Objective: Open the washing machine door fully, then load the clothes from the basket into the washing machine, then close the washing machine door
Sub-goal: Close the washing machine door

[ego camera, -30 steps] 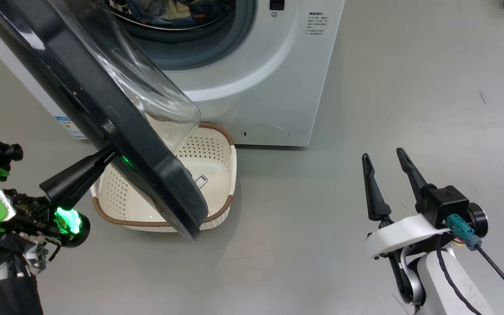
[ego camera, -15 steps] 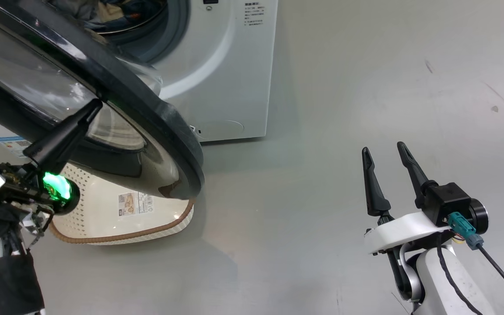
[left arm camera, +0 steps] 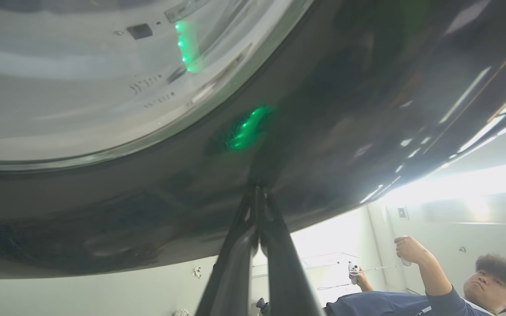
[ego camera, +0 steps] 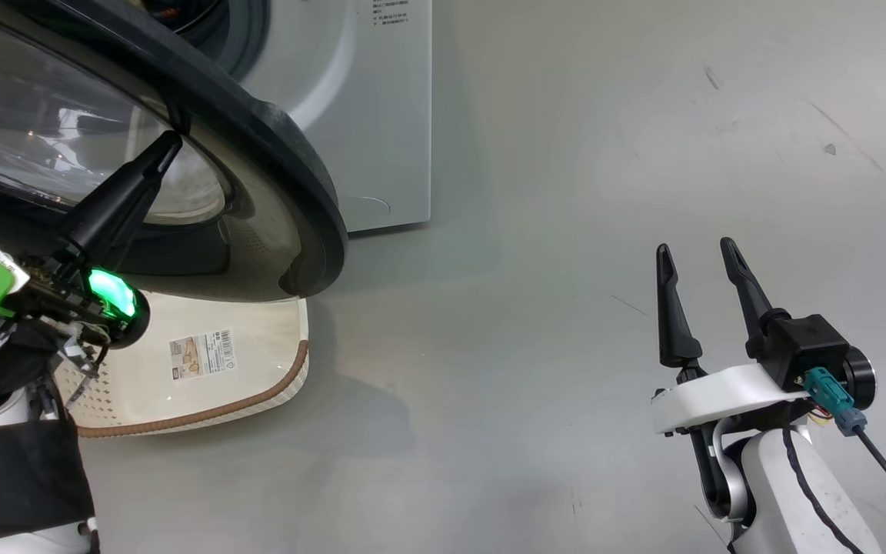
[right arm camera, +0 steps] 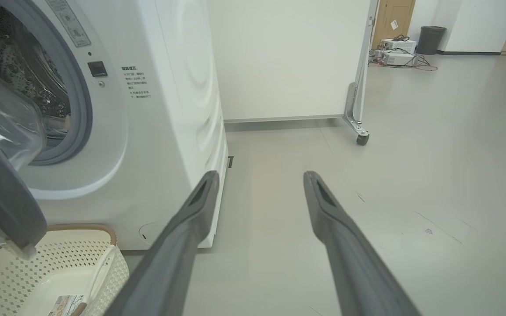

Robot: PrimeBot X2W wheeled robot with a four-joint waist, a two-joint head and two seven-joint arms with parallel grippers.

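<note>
The washing machine door (ego camera: 289, 177) hangs partly open at the upper left, its black rim over the basket. My left gripper (ego camera: 170, 142) is shut, its tip pressed on the door's outer face; in the left wrist view the fingers (left arm camera: 257, 228) meet against the glossy rim (left arm camera: 323, 109). The white washing machine (ego camera: 381, 115) stands behind, its mouth (right arm camera: 37, 96) showing past the door's glass bowl (right arm camera: 2, 127). The basket (ego camera: 258, 385) lies on the floor with just a label inside. The clothes are partly visible in the drum. My right gripper (ego camera: 694, 246) hovers open over bare floor, holding nothing.
Grey floor (ego camera: 566, 231) stretches right of the machine. A white rolling partition (right arm camera: 358, 127) on casters stands behind it, with a bin and equipment (right arm camera: 428, 39) farther back. A person (left arm camera: 433, 285) holding controllers shows under the door.
The head camera has shifted, sliding the machine left in the picture. The door has swung round toward the machine with my left gripper's tip on it. My right gripper stays open.
</note>
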